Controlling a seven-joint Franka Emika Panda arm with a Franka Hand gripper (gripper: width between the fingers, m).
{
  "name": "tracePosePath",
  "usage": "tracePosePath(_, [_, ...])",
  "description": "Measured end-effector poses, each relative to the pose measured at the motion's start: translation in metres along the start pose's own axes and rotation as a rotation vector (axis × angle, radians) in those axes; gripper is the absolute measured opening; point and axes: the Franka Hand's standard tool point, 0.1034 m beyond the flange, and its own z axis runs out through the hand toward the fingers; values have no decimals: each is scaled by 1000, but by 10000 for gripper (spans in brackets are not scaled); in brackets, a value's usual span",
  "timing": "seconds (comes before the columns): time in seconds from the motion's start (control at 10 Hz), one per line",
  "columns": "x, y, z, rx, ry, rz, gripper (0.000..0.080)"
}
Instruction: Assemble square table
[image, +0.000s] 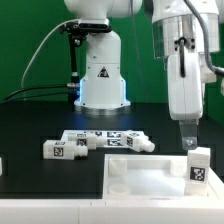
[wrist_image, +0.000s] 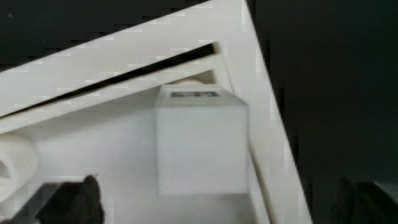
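**White leg (image: 199, 166) upright beneath the open gripper (image: 187, 140)**

Position: the leg stood on the square tabletop (image: 140, 178), in the corner at the exterior view's right. Its long axis ran vertical.

Tool: the gripper pointed straight down, just above the leg's top and slightly toward the exterior view's left of it. The jaws stood apart and held nothing. In the wrist view, the one clear fingertip (wrist_image: 71, 200) lay well off the leg's side.

Judgement: any further move on this leg would follow that vertical axis.

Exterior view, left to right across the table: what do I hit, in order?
Lying leg → marker board → second lying leg → upright leg, standing on the table top.
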Motion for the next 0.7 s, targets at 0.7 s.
tracePosePath(0.7, [6,17,-14,9,-11,-204,648])
